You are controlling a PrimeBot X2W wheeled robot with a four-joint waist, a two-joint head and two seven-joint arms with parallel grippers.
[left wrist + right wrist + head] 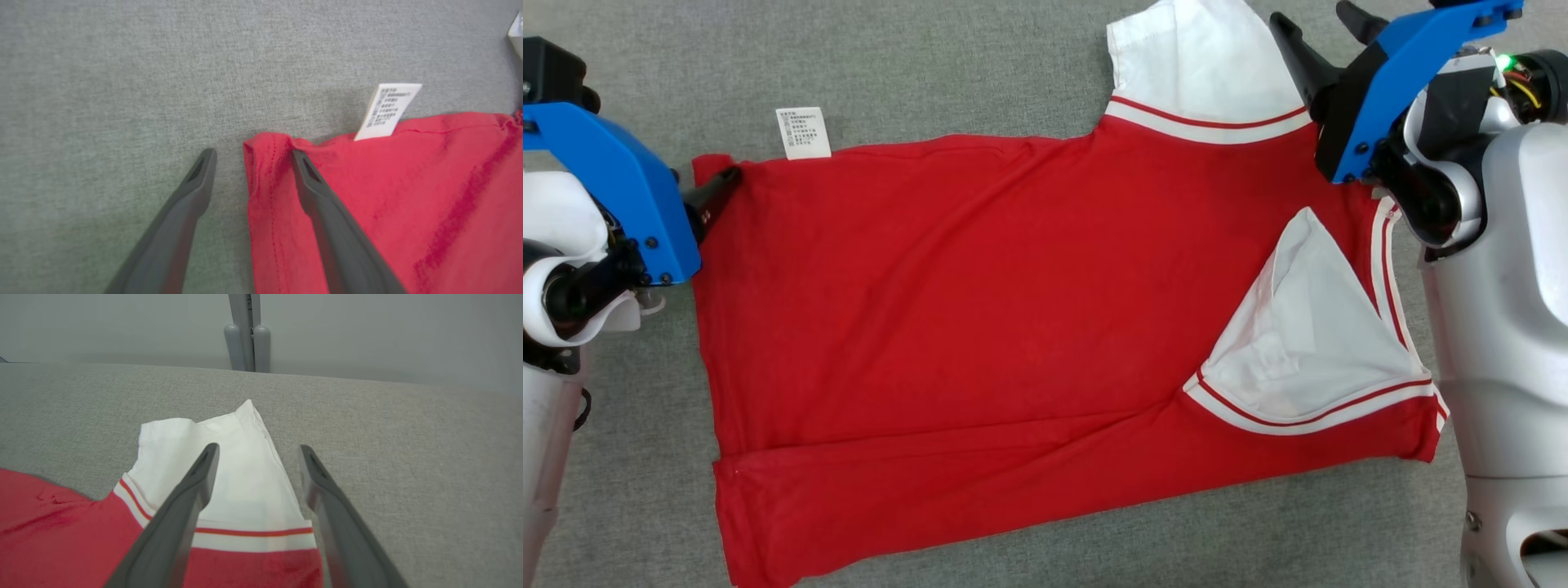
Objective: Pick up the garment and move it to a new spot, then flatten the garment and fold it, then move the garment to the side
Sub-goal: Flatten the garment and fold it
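Worktop [1013, 49] in grey cloth carries the garment [1013, 310] across its middle, partly folded. To fold on well, I judge both hands should pinch the far edge together and carry it over evenly. Garment is red, its sleeve [1201, 65] white with striped trim. Left hand [253, 154] straddles a hem corner, fingers apart; right hand [258, 448], likewise apart, hovers over that sleeve. Label [803, 132] pokes out.

Print on the label [803, 132] is too small to read from the head and blurred at the left wrist. The head view's upper edge cuts off the top of the sleeve [1192, 61], and its bottom edge the lower left corner of the shirt [980, 310]. A blue bracket [621, 192] hides most of the left tool [716, 191] there.
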